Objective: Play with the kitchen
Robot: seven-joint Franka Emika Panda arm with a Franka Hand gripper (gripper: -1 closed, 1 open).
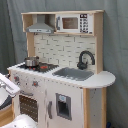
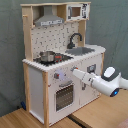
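Your white arm point(image 2: 102, 81) reaches in from the second exterior view's right toward the front of the toy kitchen point(image 2: 60, 60), and its tool point(image 2: 75, 73) sits against the front panel just below the counter edge, beside the row of knobs point(image 2: 58, 76) and above the windowed oven door point(image 2: 63, 96). Whether the tool is spread or pressed together cannot be told from either exterior view; its tip merges with the white panel. In the first exterior view only a slice of the arm point(image 1: 7, 86) shows at the first exterior view's left edge, close to the front of the kitchen point(image 1: 65, 65).

The kitchen stands upright, white with light-wood sides, resting on a wooden surface point(image 2: 95, 112) in the second exterior view. Above the tool, on the stovetop, you see a small metal pot point(image 2: 47, 56); in the first exterior view the same pot point(image 1: 31, 61) stands on the stovetop. Farther along the counter from the tool lie the grey sink point(image 2: 81, 50) and, behind it, the curved black faucet point(image 2: 75, 39). In the first exterior view the sink point(image 1: 74, 74) and faucet point(image 1: 85, 59) appear to the right of the pot.

High above the tool, the grey hood point(image 2: 49, 20) hangs under the top shelf, with the toy microwave point(image 2: 76, 11) next to it. Below the sink, a cabinet door with a small dark window point(image 1: 63, 106) faces the first exterior view. A grey curtain point(image 1: 115, 40) closes off the background.
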